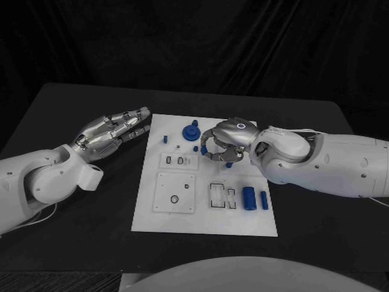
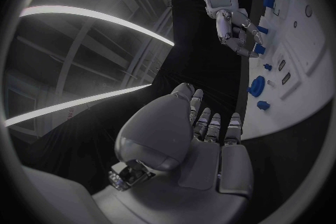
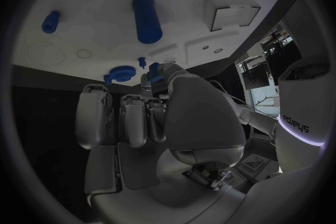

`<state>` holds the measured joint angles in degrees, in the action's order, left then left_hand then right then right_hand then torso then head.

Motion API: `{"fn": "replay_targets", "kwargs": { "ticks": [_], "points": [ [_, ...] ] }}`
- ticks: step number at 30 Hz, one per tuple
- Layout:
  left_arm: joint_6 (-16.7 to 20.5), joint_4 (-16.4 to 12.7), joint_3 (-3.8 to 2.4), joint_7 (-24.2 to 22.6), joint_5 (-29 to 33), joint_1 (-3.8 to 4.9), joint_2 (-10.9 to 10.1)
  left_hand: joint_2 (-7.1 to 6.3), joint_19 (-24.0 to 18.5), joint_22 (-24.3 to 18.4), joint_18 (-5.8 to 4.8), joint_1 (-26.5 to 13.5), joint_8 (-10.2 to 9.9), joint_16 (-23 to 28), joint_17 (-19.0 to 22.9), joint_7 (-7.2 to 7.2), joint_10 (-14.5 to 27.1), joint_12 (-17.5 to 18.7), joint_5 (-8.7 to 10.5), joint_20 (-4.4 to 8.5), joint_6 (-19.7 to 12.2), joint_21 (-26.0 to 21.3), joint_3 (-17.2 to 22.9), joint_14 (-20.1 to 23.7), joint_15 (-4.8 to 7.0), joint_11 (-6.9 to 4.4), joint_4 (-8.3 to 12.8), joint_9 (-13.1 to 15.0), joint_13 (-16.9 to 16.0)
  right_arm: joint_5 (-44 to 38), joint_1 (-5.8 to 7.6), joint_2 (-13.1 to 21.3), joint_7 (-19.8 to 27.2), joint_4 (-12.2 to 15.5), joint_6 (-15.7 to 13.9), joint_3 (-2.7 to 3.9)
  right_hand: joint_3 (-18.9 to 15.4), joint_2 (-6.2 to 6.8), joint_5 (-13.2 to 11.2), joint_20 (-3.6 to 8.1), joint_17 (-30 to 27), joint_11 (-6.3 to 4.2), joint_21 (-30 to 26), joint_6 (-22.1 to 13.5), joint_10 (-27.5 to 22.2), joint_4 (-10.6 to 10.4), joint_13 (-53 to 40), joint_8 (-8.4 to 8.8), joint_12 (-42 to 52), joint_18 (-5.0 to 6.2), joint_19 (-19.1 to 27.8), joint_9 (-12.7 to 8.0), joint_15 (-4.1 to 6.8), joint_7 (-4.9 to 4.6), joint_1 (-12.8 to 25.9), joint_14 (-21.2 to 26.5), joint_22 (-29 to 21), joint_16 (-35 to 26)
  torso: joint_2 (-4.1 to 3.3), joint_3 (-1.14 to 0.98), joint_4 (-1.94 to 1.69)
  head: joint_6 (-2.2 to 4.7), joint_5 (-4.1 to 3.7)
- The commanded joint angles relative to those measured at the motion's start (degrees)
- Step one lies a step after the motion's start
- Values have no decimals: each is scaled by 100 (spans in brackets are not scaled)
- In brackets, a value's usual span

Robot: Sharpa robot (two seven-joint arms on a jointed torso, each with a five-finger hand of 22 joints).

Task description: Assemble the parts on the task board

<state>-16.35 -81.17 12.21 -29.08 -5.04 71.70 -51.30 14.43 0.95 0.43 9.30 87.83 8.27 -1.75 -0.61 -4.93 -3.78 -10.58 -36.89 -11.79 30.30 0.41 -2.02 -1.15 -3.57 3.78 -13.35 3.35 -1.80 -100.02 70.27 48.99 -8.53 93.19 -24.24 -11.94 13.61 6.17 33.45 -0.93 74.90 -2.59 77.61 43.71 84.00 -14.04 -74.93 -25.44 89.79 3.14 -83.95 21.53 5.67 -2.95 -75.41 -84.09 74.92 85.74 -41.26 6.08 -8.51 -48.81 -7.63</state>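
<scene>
A white rectangular task board is laid flat at the middle of the worktop, its long sides running from the near edge to the far edge. Rectangular recesses and round holes are cut into its surface. Near its far edge a blue gear-shaped part is seen lying flat, with a small blue peg just beside it toward the board's left edge. Close to the near right corner two blue cylinders are laid side by side, the thicker one nearer the board's middle.
</scene>
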Motion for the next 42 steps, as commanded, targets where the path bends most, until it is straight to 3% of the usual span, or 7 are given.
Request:
{"fn": "replay_targets", "kwargs": {
  "ticks": [1,5,17,24,34,35,42],
  "points": [
    [-73,4,-6,-55,3,-5,31,2,10,7,113,19,16,-24,-6,-25,-31,-28,-35,-30,-18,26,34,10,-44,19,-14,6,-7,-140,-25,-73,-255,-51,226,3,-1,-1,-37,23,1048,34,34,-19,600,29,-1507,23,21,-49,-136,-6,0,-12,-11,-495,1159,24,1,-4,-14,-20,7],
    [-86,14,-6,-60,3,-5,50,1,8,6,113,18,14,-20,-4,-26,-30,-24,-34,-30,-27,25,41,12,-44,20,-14,5,-6,-145,-42,-146,-290,-98,230,3,1,-1,-35,23,1035,35,20,-22,600,35,-1507,27,21,-46,-132,-7,-1,-14,-12,-492,1155,13,6,-6,-27,-37,11],
    [-82,9,-6,-53,3,-6,53,1,8,6,113,18,14,-20,-4,-26,-30,-24,-34,-30,-27,25,41,12,-44,20,-14,5,-6,-149,-59,-269,-343,-125,188,3,7,1,-26,20,1022,40,25,-26,600,51,-1507,37,21,-47,-135,-10,-4,-22,-16,-490,1156,2,-2,-6,14,-44,111],
    [-41,-41,-6,-42,3,-5,8,1,9,6,112,16,16,-23,-5,-27,-33,-33,-31,-31,-22,25,52,11,-44,22,-13,6,-7,-149,-60,-330,-364,-128,215,3,7,1,-26,20,1020,41,23,-27,600,53,-1507,38,21,-46,-135,-10,-4,-23,-15,-490,1155,1,-3,-11,19,-20,109],
    [-37,-50,-6,-48,3,-4,7,-1,12,7,112,15,20,-27,-7,-28,-36,-38,-29,-31,-13,26,55,9,-44,22,-12,7,-8,-149,-59,-385,-418,-174,343,4,9,3,-37,17,1017,47,11,-35,600,64,-1507,50,21,-44,-132,-13,-9,-32,-11,-490,1152,0,-9,7,14,-34,125],
    [-39,-45,-6,-49,3,-4,12,-1,12,7,112,15,20,-27,-7,-28,-36,-38,-29,-31,-13,26,55,9,-44,22,-12,7,-8,-149,-59,-390,-420,-177,354,4,9,3,-37,17,1017,47,11,-35,600,64,-1507,50,21,-44,-132,-13,-9,-32,-11,-490,1152,0,-12,9,13,3,109],
    [-56,-18,-6,-51,3,-5,37,-3,10,6,112,12,20,-24,-6,-30,-36,-35,-28,-31,-14,25,61,10,-44,24,-12,7,-8,-150,-60,-444,-422,-206,416,4,9,2,-55,14,1012,54,13,-46,600,73,-1507,64,21,-44,-133,-16,-14,-38,-2,-489,1152,-5,-9,-8,16,30,98]
  ]
}}
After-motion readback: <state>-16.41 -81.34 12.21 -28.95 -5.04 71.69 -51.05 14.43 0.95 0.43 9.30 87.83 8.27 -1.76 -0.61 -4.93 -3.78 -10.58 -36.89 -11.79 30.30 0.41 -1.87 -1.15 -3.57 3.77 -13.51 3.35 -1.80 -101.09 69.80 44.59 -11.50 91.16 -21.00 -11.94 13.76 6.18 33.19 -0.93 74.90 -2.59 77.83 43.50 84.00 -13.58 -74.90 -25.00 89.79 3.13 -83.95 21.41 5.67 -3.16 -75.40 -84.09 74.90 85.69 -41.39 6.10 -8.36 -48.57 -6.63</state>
